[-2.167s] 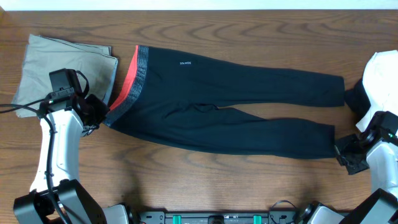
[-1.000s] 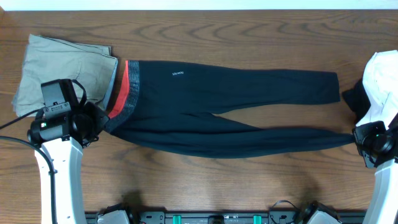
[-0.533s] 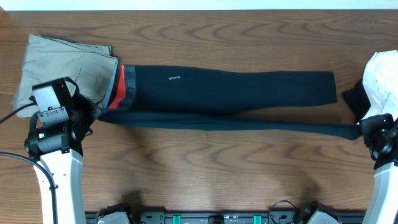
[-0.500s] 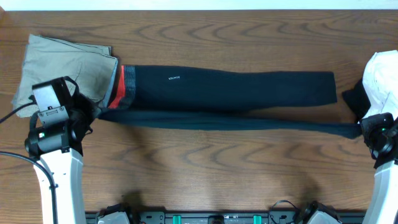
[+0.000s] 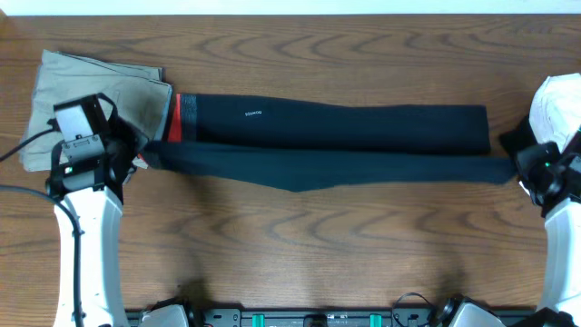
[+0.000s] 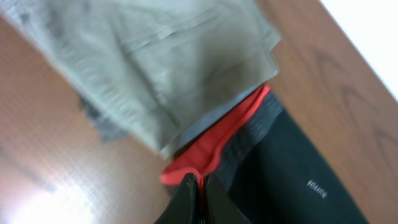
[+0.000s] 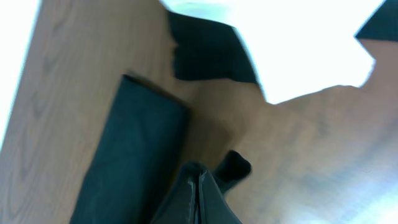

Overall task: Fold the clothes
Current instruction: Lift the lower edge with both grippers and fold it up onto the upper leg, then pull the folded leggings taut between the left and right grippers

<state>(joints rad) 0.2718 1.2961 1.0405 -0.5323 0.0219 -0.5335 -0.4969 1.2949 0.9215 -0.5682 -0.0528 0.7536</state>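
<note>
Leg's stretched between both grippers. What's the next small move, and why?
Probably carry the left gripper and right gripper slightly away from the robot: the held leg of the leggings lies just short of the flat leg, not yet stacked on it.

Wooden table: leggings, trousers, white garment

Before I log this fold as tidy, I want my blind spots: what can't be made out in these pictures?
Logo on the leggings: too small overhead, blurred in the left wrist view.
Left hand, its hold: cut off by the bottom edge of its wrist view, under the arm overhead.
White garment: cut off by the right edge overhead, washed out in the right wrist view.
</note>
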